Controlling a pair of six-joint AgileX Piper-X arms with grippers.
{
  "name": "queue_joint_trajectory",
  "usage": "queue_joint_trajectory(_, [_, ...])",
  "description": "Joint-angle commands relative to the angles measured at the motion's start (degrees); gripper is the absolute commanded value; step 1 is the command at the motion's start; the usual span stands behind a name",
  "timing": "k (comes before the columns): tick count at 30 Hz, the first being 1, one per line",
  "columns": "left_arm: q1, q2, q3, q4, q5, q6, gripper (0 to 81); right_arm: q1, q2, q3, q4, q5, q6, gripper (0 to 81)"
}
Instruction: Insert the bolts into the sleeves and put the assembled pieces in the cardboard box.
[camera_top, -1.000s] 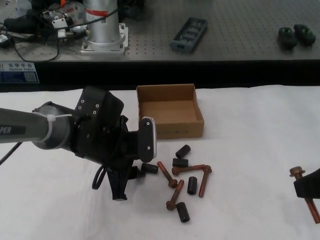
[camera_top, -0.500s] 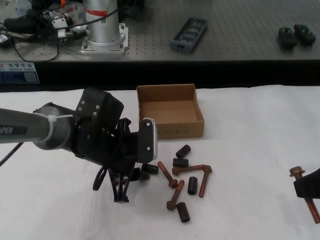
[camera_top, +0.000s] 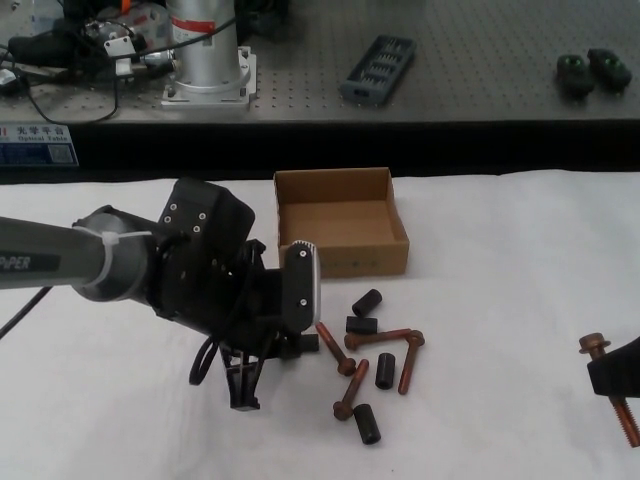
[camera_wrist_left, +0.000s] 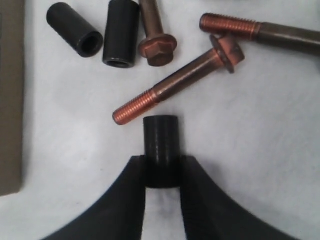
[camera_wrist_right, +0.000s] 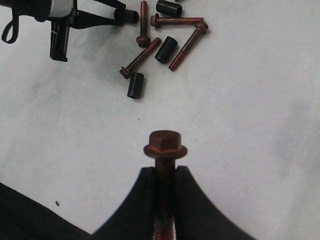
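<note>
The left gripper is nearly closed, its fingers pinching the rear end of a black sleeve. The sleeve's long axis runs straight out along the fingers. Its free end faces the threaded tip of a loose bolt, which lies slantwise just beyond it with a sliver of cloth between them.

I can't quite tell whether the sleeve rests on the white cloth or hangs just above it. The left wrist view gives the grip itself. The high view gives its place: in front of the cardboard box, off its front-left corner, at the left edge of the scatter of bolts and sleeves.

Well off to the box's front-right, the right gripper is clamped on a copper bolt. The head juts past the fingertips and the shank runs back between them. Bare cloth lies between it and the scatter.
</note>
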Motion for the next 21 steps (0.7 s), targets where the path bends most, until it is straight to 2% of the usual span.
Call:
queue_joint_trajectory(1, [-0.3, 0.8, 0.3, 1.5, -3.5, -0.4, 0.6, 0.0, -0.3, -0.1, -0.6, -0.5, -0.8, 2.8])
queue_joint_trajectory(10, [-2.0, -8.5, 0.3, 1.8, -3.8, -9.8, 0.6, 0.0, -0.3, -0.2, -0.6, -0.6, -0.8, 2.8])
queue_joint_trajectory(14, [-1.9, -15.9, 0.3, 7.6, -5.6, -22.6, 0.6, 0.0, -0.3, -0.4, -1.3, -3.1, -0.1, 2.8])
queue_joint_trajectory(18, [-1.3, -23.8, 0.4, 18.2, -4.8, -30.9, 0.6, 0.2, -0.3, -0.4, -8.1, -6.7, 6.5, 2.8])
queue_joint_trajectory(21, [-1.1, -28.9, 1.4, 24.2, -0.3, -35.7, 0.6, 0.3, 0.0, -0.3, -16.6, -8.0, 12.0, 2.8])
